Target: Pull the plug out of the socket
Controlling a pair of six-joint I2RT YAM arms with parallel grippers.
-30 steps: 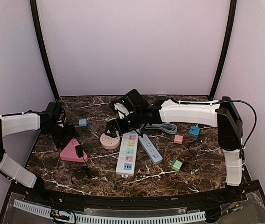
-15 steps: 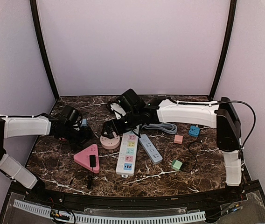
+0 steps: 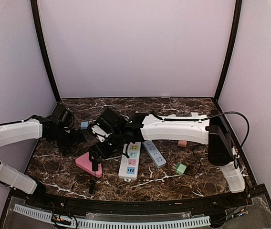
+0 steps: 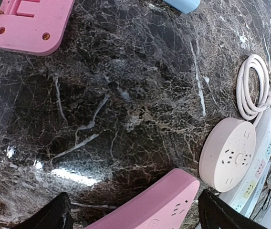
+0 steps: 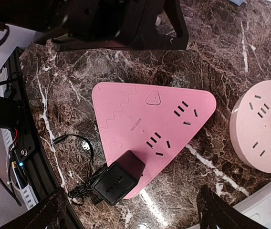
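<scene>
From above, the left hand [image 3: 77,136] and right hand [image 3: 96,153] hover spread by the pink socket [image 3: 84,162]; the left wrist shows its corner between the fingers [image 4: 49,217]; the right wrist shows the black plug [image 5: 116,181] seated beneath that hand, so this looks like the approach, and next it should descend and pinch the plug.

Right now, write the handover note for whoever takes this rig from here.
Left pincer: open, empty, low over the marble table, with an edge of the pink triangular socket just ahead of it, not clamped.
Right pincer: open, empty, above the black plug adapter.
Things: the socket lies flat near the table's front left. The adapter sits plugged into its front corner, and its cord trails off beside it.
Done: both arms are at the socket.
Left: probably steady the socket with the left pincer, close the right on the adapter and pull it out.
</scene>
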